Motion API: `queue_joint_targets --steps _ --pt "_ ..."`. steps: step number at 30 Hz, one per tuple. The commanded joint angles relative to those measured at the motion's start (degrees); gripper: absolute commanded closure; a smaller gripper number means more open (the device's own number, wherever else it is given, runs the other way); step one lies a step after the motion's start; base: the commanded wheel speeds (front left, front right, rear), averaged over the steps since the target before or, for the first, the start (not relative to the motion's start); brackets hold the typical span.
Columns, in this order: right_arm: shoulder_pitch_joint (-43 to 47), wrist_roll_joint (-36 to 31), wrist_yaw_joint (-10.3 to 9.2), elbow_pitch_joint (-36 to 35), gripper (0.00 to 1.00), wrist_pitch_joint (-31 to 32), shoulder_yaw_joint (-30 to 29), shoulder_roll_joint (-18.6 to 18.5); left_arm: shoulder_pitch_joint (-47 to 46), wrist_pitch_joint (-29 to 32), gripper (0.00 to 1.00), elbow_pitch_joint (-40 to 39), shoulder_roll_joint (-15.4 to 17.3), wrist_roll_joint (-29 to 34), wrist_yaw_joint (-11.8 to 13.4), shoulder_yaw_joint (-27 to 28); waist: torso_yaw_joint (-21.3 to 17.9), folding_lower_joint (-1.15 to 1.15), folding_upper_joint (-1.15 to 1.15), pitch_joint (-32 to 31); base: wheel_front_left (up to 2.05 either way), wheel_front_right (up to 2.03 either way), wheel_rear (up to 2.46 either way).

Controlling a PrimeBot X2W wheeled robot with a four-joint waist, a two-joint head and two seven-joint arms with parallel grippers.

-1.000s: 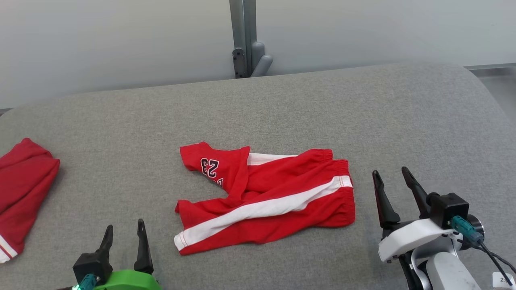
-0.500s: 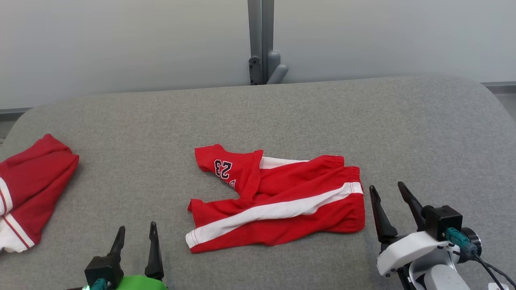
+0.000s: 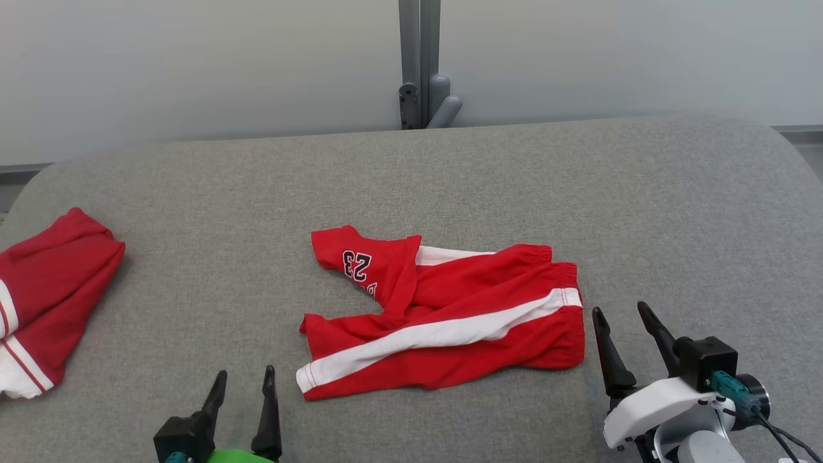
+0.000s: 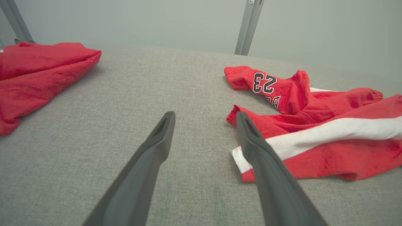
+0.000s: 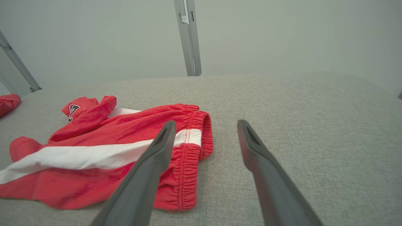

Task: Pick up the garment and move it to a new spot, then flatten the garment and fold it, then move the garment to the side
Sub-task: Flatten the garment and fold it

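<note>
- Grey fabric-covered table (image 3: 578, 193) before a pale wall; grey metal post (image 3: 419, 64) behind its far edge.
- Garment (image 3: 463, 308): red shorts, white side stripe, "23" print. It lies crumpled mid-table, nearer the near edge, with one leg folded over.
- Left gripper (image 3: 245, 372): at the near edge, just left of the garment's hem, fingers apart, empty.
- Right gripper (image 3: 620, 308): just beside the waistband end, fingers apart, empty.
- Second red cloth (image 3: 51, 283) at the left edge; partly cropped, possibly similar shorts.
</note>
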Motion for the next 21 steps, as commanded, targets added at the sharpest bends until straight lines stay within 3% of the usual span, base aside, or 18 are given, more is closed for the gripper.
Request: queue_joint_targets --steps 1,10,21 --pt "0.1 0.2 -0.02 0.1 0.0 -0.2 0.2 -0.2 0.1 0.0 0.0 1.0 0.2 -1.0 -0.6 -0.5 -0.1 0.0 0.0 0.8 0.0 0.0 0.0" --pt "-2.8 1.2 -0.02 -0.5 0.0 -0.2 1.2 -1.6 -4.9 0.0 0.0 5.2 0.2 -8.9 -3.6 -7.4 -0.1 0.0 0.0 6.9 0.0 0.0 0.0" --pt "-5.4 1.5 -0.02 -1.1 0.0 -0.2 1.7 -1.9 -8.7 0.0 0.0 9.6 0.2 -15.6 -4.3 -10.8 0.5 0.0 0.0 10.9 0.0 0.0 0.0"
